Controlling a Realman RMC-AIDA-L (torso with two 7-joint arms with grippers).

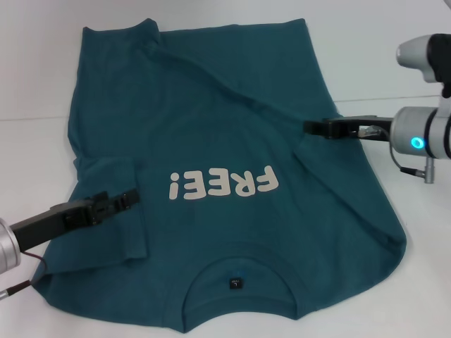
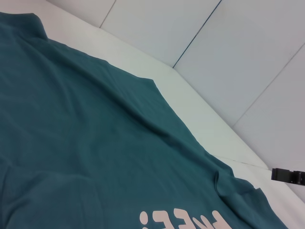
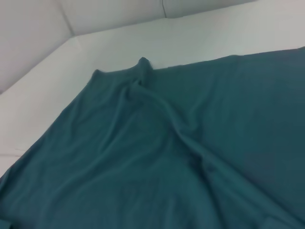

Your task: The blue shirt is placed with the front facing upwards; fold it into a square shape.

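Note:
The blue shirt point(image 1: 225, 105) lies spread on the white table, front up. Its collar point(image 1: 236, 262) is nearest me and the cream "FREE!" print point(image 1: 224, 184) reads upside down. The shirt's left sleeve point(image 1: 116, 236) is folded inward onto the body. My left gripper point(image 1: 130, 198) hovers low over that folded sleeve. My right gripper point(image 1: 310, 127) sits at the shirt's right edge, where a long raised crease point(image 1: 211, 74) running from the far left hem ends. Both wrist views show the shirt's wrinkled cloth point(image 2: 95, 143) point(image 3: 167, 167). The left wrist view also shows the right gripper's tip point(image 2: 287, 175).
The white table point(image 1: 394, 56) extends past the shirt at the far side and on the right. A pale wall rises behind the table point(image 2: 228, 43). The shirt's near right corner point(image 1: 394, 246) bulges outward.

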